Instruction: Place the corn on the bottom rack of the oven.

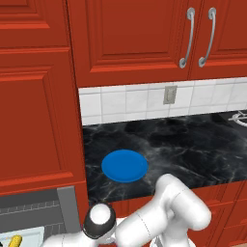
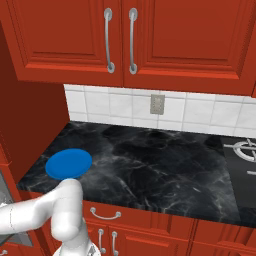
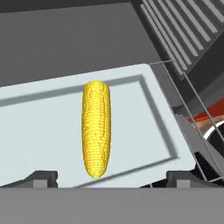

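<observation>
The yellow corn point(image 3: 96, 129) lies lengthwise on the pale bluish-white flat panel point(image 3: 39, 127) inside the oven point(image 3: 78, 39). My gripper point(image 3: 113, 178) is open just above it. Its two dark fingertips point(image 3: 41, 177) stand wide apart on either side of the cob's near tip and do not touch it. Grey rack wires point(image 3: 175, 26) run at the upper right, and I cannot tell which rack they belong to. From the left base view the corn point(image 1: 14, 240) shows on the panel point(image 1: 31, 235) in the oven point(image 1: 38, 207) at the bottom left.
A round blue plate point(image 1: 124, 165) point(image 2: 69, 163) sits on the black marble counter point(image 1: 183, 149). Red wooden cabinets point(image 1: 38, 96) surround the oven. A stove top point(image 2: 245, 155) lies at the right. My white arm point(image 1: 169, 214) bends down to the left.
</observation>
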### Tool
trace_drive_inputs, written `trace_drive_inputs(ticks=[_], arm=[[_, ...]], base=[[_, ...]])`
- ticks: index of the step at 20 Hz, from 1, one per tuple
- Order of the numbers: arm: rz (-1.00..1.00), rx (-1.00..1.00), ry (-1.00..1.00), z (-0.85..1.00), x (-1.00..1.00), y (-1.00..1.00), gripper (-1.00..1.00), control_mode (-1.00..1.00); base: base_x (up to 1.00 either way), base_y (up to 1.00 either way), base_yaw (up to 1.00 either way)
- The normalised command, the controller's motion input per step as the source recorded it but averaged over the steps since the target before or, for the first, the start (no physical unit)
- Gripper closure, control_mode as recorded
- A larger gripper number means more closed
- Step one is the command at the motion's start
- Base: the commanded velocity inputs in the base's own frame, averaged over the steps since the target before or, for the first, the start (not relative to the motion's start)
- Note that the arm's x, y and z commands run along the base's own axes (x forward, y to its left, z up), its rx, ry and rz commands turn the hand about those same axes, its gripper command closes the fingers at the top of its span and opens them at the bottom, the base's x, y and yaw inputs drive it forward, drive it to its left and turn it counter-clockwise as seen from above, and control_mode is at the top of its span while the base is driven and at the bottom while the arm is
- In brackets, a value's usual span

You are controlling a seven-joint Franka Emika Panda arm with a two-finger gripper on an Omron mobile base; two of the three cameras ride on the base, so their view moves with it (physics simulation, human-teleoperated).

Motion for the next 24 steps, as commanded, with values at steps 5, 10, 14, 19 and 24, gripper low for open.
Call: trace_drive_inputs(ticks=[5, 10, 14, 19, 24], arm=[[0.00, 0.06, -0.01, 0.32, -0.82, -0.50, -1.00, -1.00], [-0.02, 0.22, 0.00, 0.38, -0.65, -0.93, -1.00, -1.00], [-0.08, 0.26, 0.00, 0.31, -0.53, -1.00, -1.00, -1.00], [-0.11, 0.25, 0.00, 0.31, -0.36, -1.00, -1.00, -1.00], [-0.05, 0.15, 0.00, 0.07, -0.18, -1.00, -1.00, -1.00]], base=[[0.00, 0.00, 0.00], [0.00, 0.00, 0.00], [0.00, 0.00, 0.00], [0.00, 0.00, 0.00], [0.00, 0.00, 0.00]])
